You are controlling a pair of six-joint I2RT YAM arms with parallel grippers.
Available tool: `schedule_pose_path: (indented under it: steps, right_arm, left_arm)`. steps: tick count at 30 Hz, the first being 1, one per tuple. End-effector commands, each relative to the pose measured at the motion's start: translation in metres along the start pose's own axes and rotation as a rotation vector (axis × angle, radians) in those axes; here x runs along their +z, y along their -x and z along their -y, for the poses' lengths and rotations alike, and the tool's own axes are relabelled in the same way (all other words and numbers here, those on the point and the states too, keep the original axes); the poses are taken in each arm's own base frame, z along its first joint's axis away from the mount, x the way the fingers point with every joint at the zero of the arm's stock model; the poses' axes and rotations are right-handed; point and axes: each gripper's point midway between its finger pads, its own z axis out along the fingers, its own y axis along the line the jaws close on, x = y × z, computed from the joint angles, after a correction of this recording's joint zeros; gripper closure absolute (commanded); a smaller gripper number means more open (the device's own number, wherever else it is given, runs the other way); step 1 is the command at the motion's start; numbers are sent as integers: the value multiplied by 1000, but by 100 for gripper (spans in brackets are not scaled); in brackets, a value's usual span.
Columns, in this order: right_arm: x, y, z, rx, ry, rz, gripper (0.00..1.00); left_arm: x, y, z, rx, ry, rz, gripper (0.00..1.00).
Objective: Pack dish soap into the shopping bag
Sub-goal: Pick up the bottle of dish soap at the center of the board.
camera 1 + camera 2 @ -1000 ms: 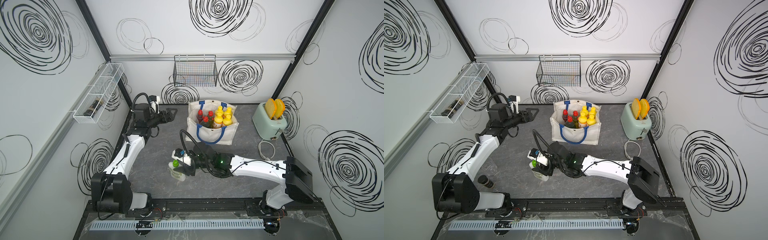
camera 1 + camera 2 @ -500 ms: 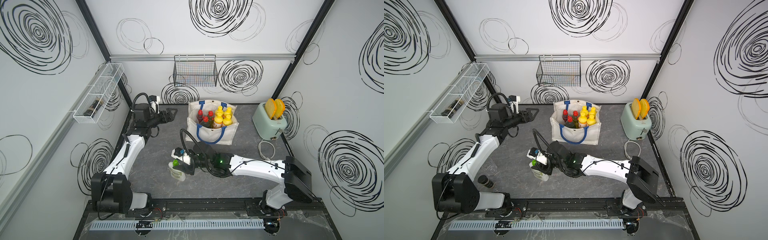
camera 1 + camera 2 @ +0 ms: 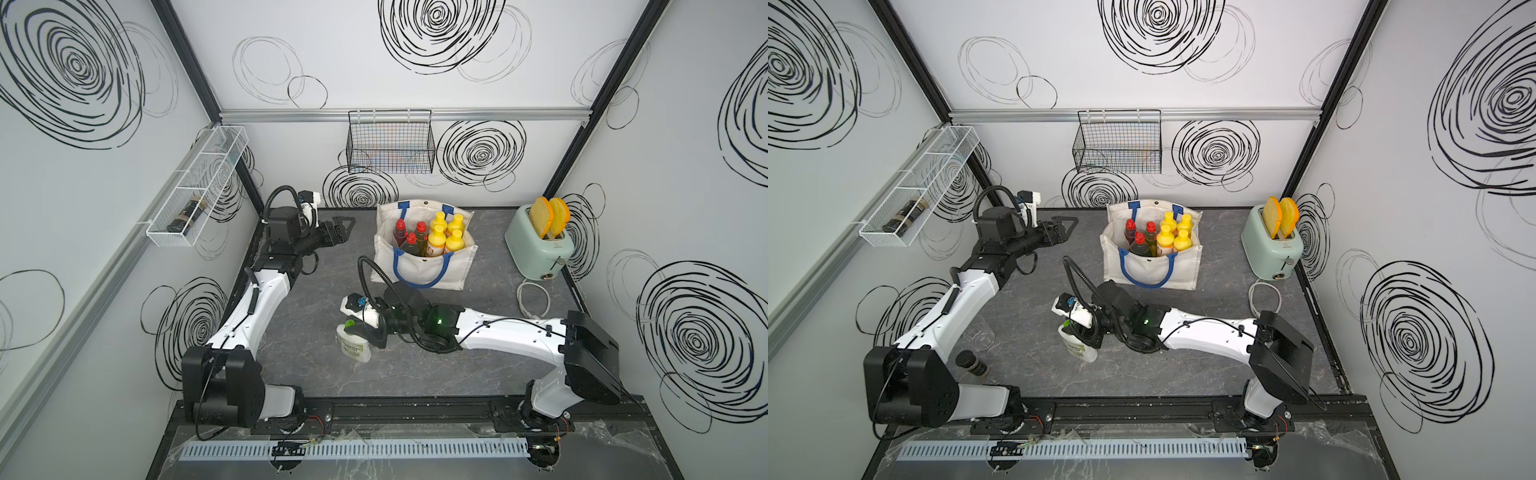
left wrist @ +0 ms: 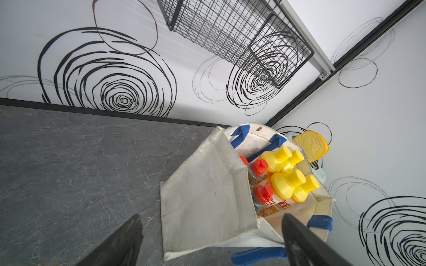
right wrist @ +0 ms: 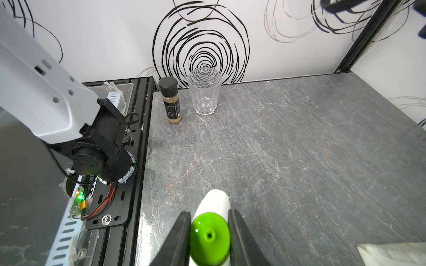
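Left arm (image 3: 257, 303), right arm (image 3: 511, 332): white links, black joints, black fingers (image 5: 179, 239); looped cables (image 3: 282, 188) (green light (image 3: 435, 321)).

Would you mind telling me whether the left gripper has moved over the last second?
No. The left gripper stays open, at the same gap from the shopping bag as before.

Showed coarse, scuffed canvas on the shopping bag (image 4: 207, 195), smooth glossy plastic on the white soap bottle (image 5: 216, 202), matt veined stone on the tabletop (image 5: 299, 161)
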Motion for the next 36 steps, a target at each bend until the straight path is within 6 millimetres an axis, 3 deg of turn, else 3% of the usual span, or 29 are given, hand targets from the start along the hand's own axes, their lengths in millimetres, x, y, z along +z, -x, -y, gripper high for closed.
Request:
schedule_pose_path:
  steps: [1, 19, 29, 36]
  right_arm:
    - [-2, 17, 4, -13, -18, 30, 72]
    - [-33, 37, 51, 41, -196, 43, 100]
    - [-78, 61, 101, 104, -308, 54, 100]
    - [-118, 98, 140, 135, -417, 87, 100]
  left_arm:
    - [-7, 12, 15, 40, -41, 49, 4]
    - [-8, 13, 19, 47, -48, 54, 4]
    - [-7, 10, 30, 55, -75, 43, 4]
    - [-3, 4, 38, 59, -92, 26, 4]
